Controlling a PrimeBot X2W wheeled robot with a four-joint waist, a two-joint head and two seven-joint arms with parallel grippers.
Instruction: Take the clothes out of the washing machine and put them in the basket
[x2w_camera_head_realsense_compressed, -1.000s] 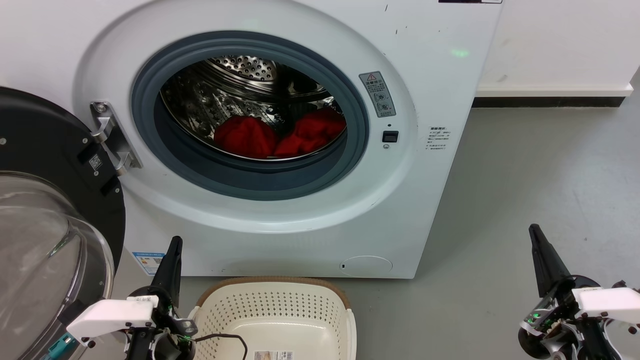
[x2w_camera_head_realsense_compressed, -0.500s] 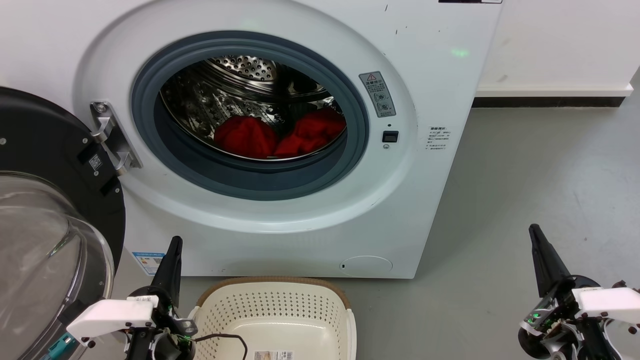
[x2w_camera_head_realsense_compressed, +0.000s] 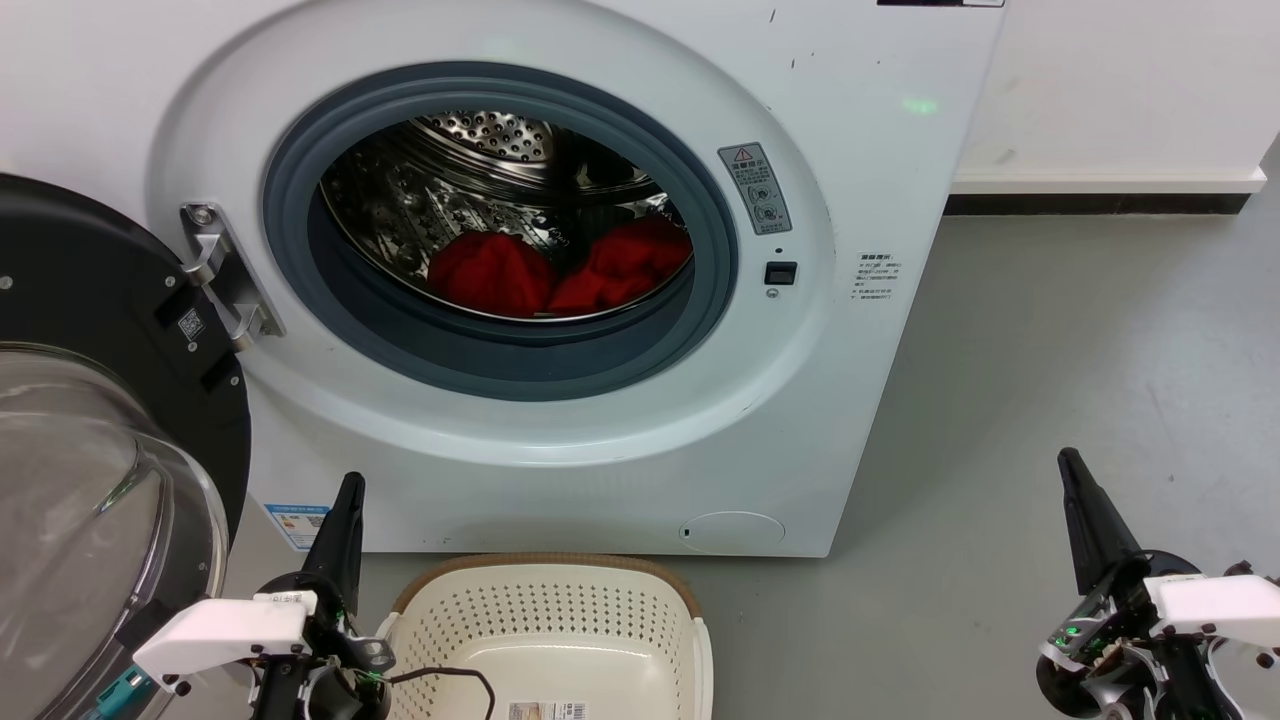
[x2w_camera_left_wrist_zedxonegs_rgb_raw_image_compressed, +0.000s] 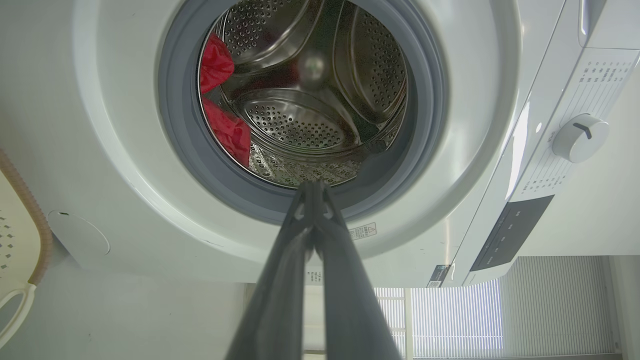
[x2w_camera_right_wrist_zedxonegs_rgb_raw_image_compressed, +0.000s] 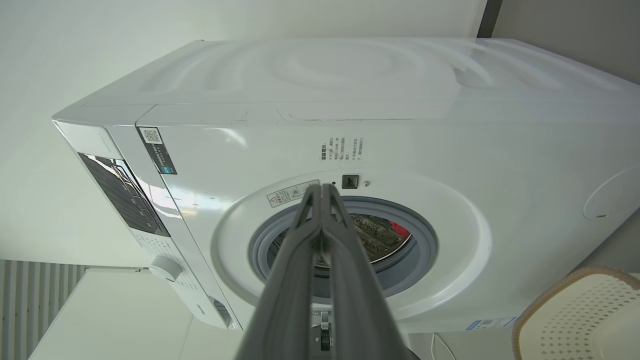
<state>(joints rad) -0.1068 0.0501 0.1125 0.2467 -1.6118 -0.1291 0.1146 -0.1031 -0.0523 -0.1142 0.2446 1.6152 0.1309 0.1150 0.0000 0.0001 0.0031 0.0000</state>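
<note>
Head view shows the washer (x2w_camera_head_realsense_compressed: 900, 200) with its door (x2w_camera_head_realsense_compressed: 80, 260) swung wide open at the left. Two red clothes (x2w_camera_head_realsense_compressed: 490, 272) lie side by side at the bottom of the drum (x2w_camera_head_realsense_compressed: 480, 135), just behind its front rim, touching each other. The basket (x2w_camera_head_realsense_compressed: 545, 600) stands on the floor (x2w_camera_head_realsense_compressed: 1050, 350) just before the washer's lower front edge, below the drum opening. The left gripper (x2w_camera_head_realsense_compressed: 348, 495) hangs near the basket's far left corner, between it and the door, its fingers pressed together on nothing. The right gripper (x2w_camera_head_realsense_compressed: 1072, 470) is over the floor off the washer's right front corner, well apart from the basket, its fingers likewise clenched with nothing between them. In each wrist view the two fingertips meet in front of the washer's round opening, and red cloth shows inside the drum
</note>
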